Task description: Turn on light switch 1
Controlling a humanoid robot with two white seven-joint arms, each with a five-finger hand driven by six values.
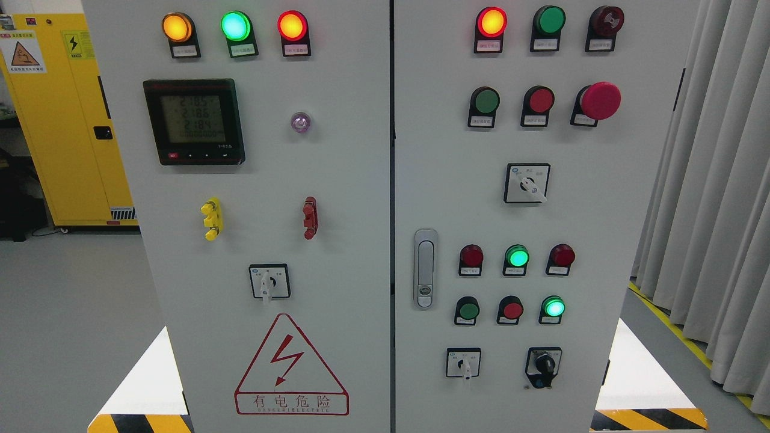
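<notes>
1. Striped yellow-and-black hazard blocks sit at the bottom corners, each topped by a sloping white surface, flanking the foot of the cabinet.
2. Neither robot hand shows anywhere in the head view, so whether the fingers are apart or together cannot be told.
3. Filling the middle is a pale grey, smooth-painted metal electrical cabinet with two flat doors; a dark vertical seam splits them, and a silver oblong door handle stands just right of it.
4. Which control is light switch 1 cannot be told; the labels are too small to read. Candidates on the right door are the square white rotary selector switch at mid height, a similar small white selector near the bottom, and a black rotary knob beside it.
5. Round domed buttons and lamps in red and green stand in rows on the right door, including a large red mushroom-shaped button; two green lamps glow.
6. On the left door: a black square digital meter, three lit round lamps above, a red triangular shock-warning sign low down.
7. Open grey floor lies to the left; farther back stands a yellow metal storage cabinet. Pleated grey curtains close off the right.
</notes>
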